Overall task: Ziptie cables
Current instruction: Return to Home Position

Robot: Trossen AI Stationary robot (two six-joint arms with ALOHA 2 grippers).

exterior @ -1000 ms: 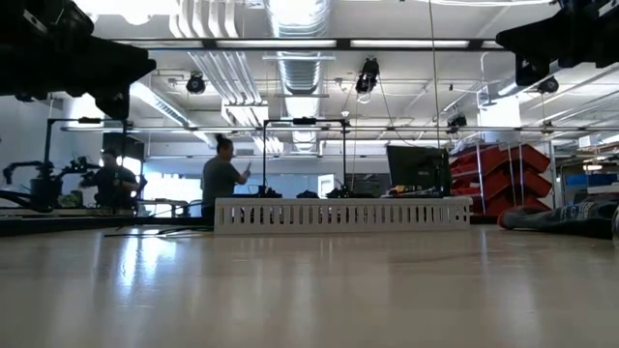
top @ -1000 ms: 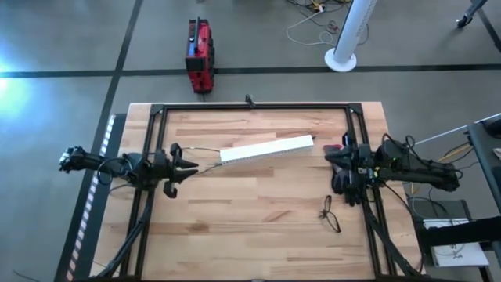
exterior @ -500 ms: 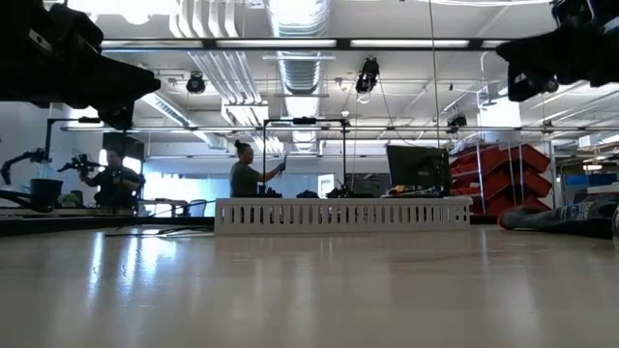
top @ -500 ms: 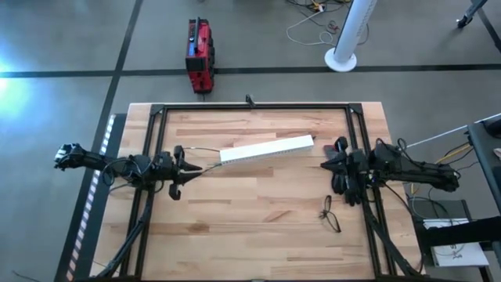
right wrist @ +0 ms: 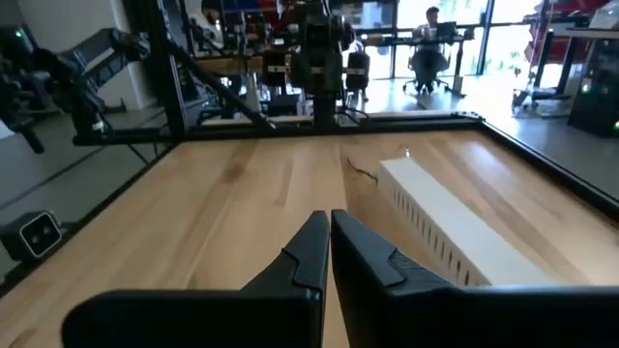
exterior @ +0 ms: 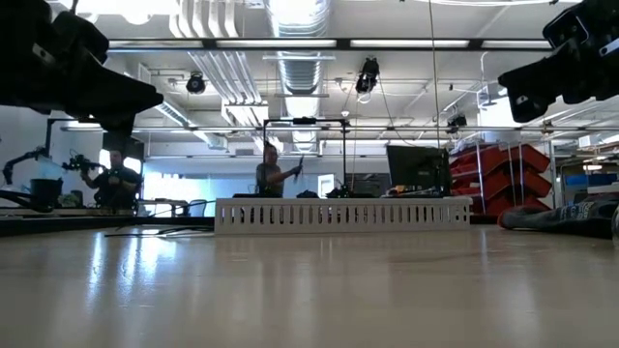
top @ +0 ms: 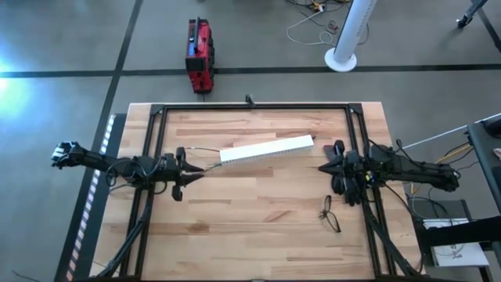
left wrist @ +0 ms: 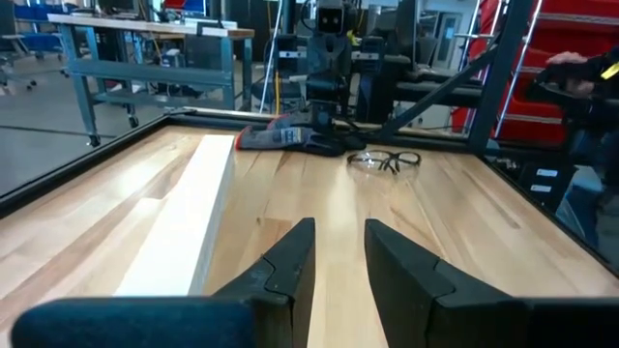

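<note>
**High view**
- Duct: the white cable duct (top: 266, 148) lies closed and slightly slanted on the desk (top: 258, 235), between the two hands and touched by neither.
- Left hand (top: 190, 171): held near the duct's left end, with nothing carried.
- Right hand (top: 325, 167): held near the duct's right end, also with nothing carried.
- Cable: a thin dark cable (top: 207, 165) is seen between the duct's left end and the left hand. Whether it touches that hand cannot be told.
- Glasses (top: 331, 213): laid apart from the duct, beside the right arm.

**Low view**
- Duct: seen flat on the desk, its slotted wall (exterior: 338, 214) facing the camera.
- Arms: two dark shapes hang well above the duct.

**Left wrist view**
- Left hand: the fingers (left wrist: 290, 263) are slightly spread, with a narrow gap and nothing between them. The duct is seen ahead, off to one side.

**Right wrist view**
- Right hand: the fingers (right wrist: 311, 242) are pressed together at the tips and hold nothing. The duct is seen ahead and untouched.

**Step in hand**
- Judgement: the duct looks finished, but a retreat to rest is judged not yet to be under way.
- Method: each arm is best drawn straight back from the duct's ends and kept raised.
- Care: the thin cable should be cleared by the left hand before it is pulled away, so the duct is not dragged. The glasses should be passed over, not swept.
</note>
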